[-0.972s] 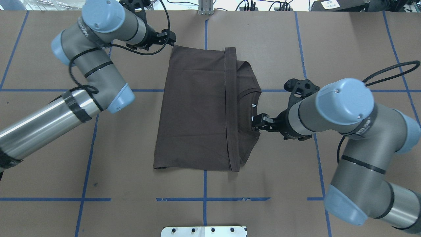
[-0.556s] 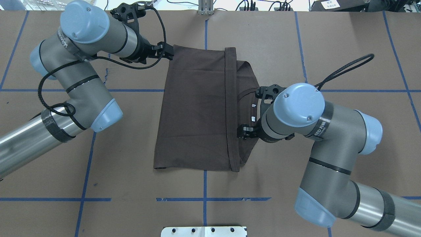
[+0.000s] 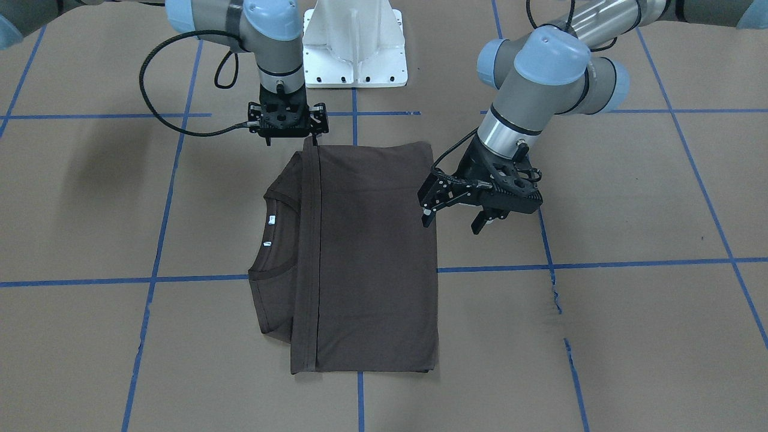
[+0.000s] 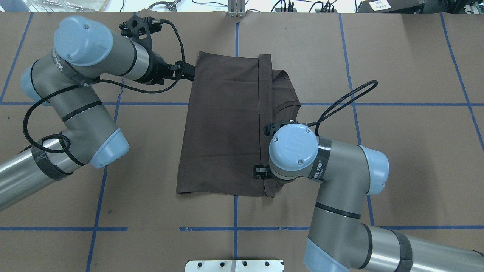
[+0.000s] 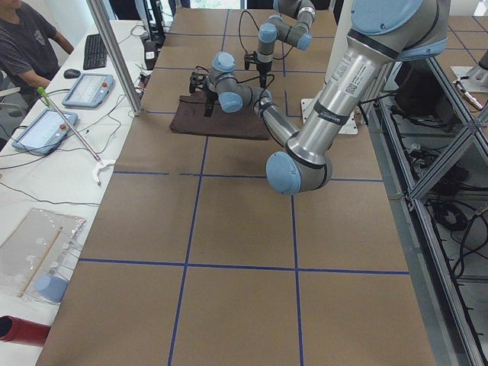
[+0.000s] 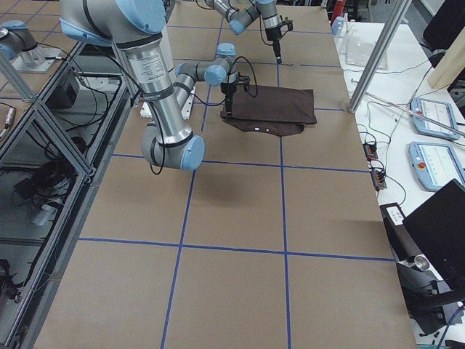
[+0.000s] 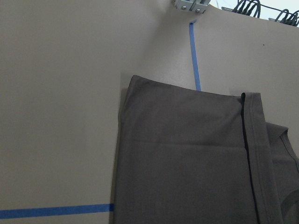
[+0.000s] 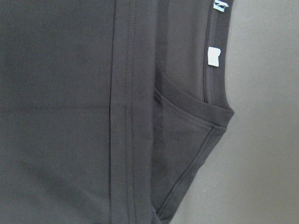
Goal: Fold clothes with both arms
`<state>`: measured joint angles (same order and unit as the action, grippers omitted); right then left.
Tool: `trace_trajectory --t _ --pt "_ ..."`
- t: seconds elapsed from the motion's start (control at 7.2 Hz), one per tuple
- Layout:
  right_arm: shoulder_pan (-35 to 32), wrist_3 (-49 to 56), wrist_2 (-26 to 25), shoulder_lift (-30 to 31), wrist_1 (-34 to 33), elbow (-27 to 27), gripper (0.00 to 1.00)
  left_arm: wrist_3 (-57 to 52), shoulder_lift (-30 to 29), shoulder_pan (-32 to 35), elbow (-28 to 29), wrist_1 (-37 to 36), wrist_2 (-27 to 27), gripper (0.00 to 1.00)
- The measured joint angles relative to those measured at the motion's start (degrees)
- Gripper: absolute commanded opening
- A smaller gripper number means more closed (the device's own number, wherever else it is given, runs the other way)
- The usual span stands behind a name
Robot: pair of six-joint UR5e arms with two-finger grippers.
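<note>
T-shirt (image 3: 372,258), dark brown-grey, flat on table (image 3: 600,336) directly in front of white base (image 3: 354,48), folded to a long rectangle. Hem band (image 3: 307,258) runs straight away from base, laid over the chest. Collar (image 3: 273,268) and one shoulder stick out from under it on the robot's-right side of base, with two small white labels (image 3: 271,219) showing inside the neck. Right arm (image 3: 264,24) reaches down close in front of base. Right gripper (image 3: 288,126) points straight down over the hem band's end nearest base. Right wrist view: cloth fills most of frame, hem stitching and collar seen close, so gripper sits low. Its jaws are wide apart, fingertips above the cloth and not touching it. Left arm (image 3: 540,66) comes in on the robot's-left side of base, wrist tilted. Left gripper (image 3: 453,224) spread wide, nothing between fingers (image 3: 427,217), raised off table beside the shirt's long folded edge. One finger overlaps that edge in front-facing view; overhead view puts gripper near the corner farthest from base. Views disagree because of height, so exact spot along edge not judged. Left wrist view looks down on that far corner and bare table. Blue tape lines (image 3: 600,264) grid the table around the shirt.
</note>
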<state>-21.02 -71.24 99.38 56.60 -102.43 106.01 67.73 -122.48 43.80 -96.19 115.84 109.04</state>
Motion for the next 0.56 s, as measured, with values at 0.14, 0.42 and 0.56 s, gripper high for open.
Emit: trace_trajectory --t 0.14,0.42,0.56 --pt "1.09 0.19 -1.7 -2.34 -1.38 -2.62 1.0 0.01 0.57 -0.23 -0.74 -0.03 -0.01 1.0" --pt "1.78 0.48 -2.9 -6.47 -3.41 -7.21 1.0 0.09 0.97 -0.91 -0.94 0.02 0.02 1.0" --pt "1.82 0.92 -2.96 -7.21 -4.12 -8.55 1.0 0.15 1.04 -1.19 -0.94 0.06 0.05 1.0"
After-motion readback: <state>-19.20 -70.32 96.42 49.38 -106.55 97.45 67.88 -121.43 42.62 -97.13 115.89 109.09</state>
